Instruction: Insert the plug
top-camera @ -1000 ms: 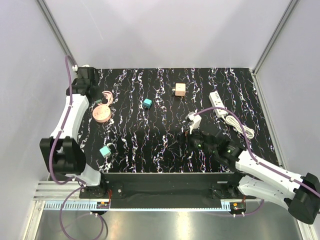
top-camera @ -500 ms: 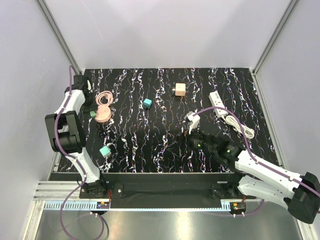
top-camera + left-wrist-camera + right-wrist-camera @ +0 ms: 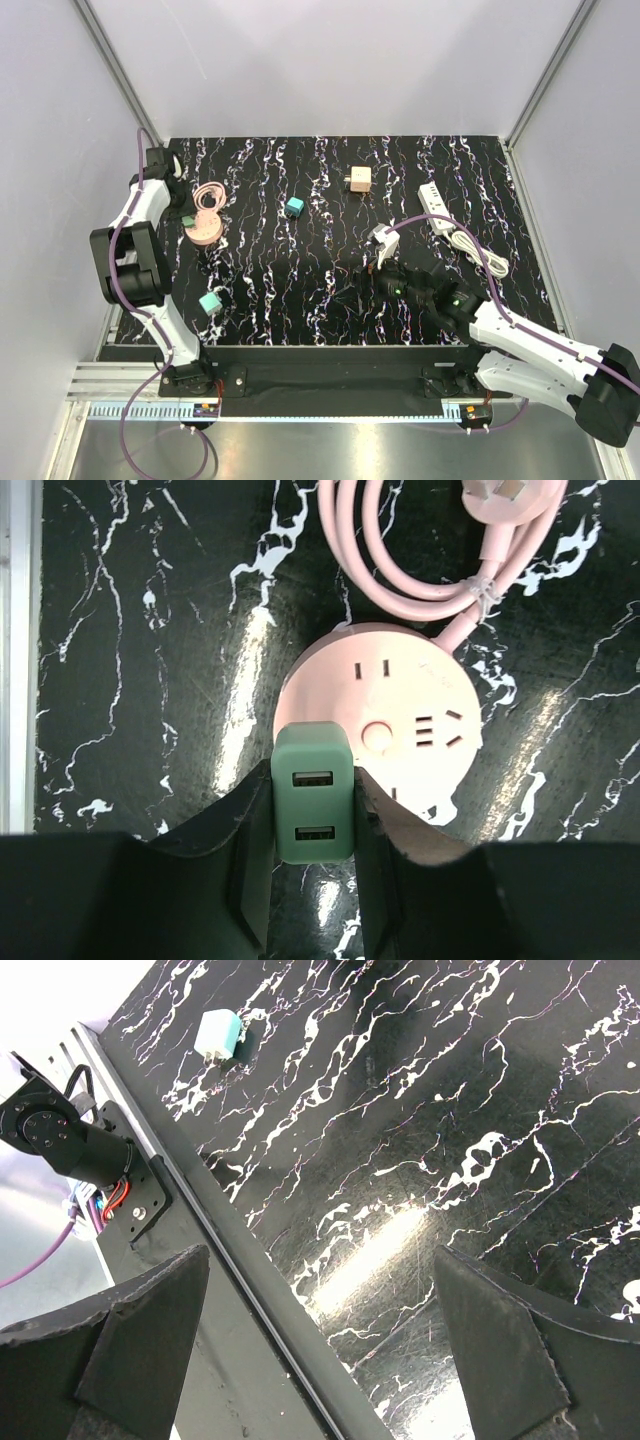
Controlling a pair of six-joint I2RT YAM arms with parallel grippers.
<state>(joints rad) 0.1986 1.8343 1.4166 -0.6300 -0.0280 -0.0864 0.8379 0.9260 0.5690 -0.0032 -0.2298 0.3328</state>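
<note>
The teal-blue plug (image 3: 294, 207) lies alone on the black marbled table, at the back middle. My left gripper (image 3: 186, 220) (image 3: 313, 785) is shut on a different block, a sage-green charger block (image 3: 313, 805) with two USB ports. It holds this block at the near-left edge of a round pink socket (image 3: 385, 730) (image 3: 205, 230). I cannot tell whether the block's prongs are in the socket. My right gripper (image 3: 372, 276) (image 3: 320, 1290) is open and empty, low over the table's front edge, far from the plug.
A pink coiled cord (image 3: 420, 550) lies behind the pink socket. A paler mint-green cube (image 3: 210, 301) (image 3: 220, 1035) sits at the front left. A tan-brown cube (image 3: 359, 179) sits at the back. A white power strip (image 3: 435, 207) with its cord lies at the right.
My left gripper has moved down to the pink socket with the green block. My right gripper has stayed still.
</note>
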